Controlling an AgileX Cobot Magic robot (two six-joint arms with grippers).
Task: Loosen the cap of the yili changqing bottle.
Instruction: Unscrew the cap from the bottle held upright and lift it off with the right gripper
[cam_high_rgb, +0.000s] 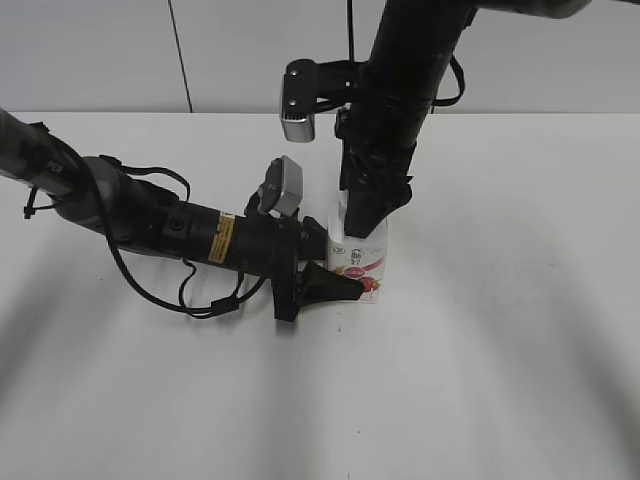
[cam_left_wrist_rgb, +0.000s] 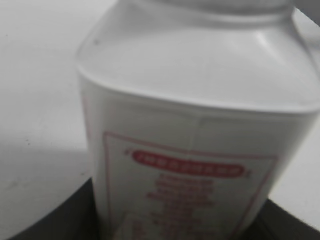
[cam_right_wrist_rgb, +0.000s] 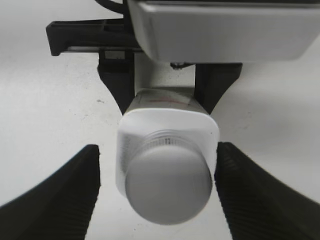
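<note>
- Exterior view: our right gripper (cam_high_rgb: 372, 212) comes straight down over the yili changqing bottle (cam_high_rgb: 362, 262), hiding its top. The bottle stands upright on the white table (cam_high_rgb: 500, 330). Our left gripper (cam_high_rgb: 335, 285) reaches in flat from the left, clamped on the bottle's lower body.
- Left wrist view: the blurred bottle fills the frame; its label text is unreadable.
- Right wrist view: the cap (cam_right_wrist_rgb: 167, 187) sits between our spread right fingers (cam_right_wrist_rgb: 60, 195), untouched.

The plain white surface (cam_high_rgb: 500, 380) carries one thing: the bottle (cam_high_rgb: 362, 262), standing upright near its middle, cap (cam_right_wrist_rgb: 169, 187) on.
</note>
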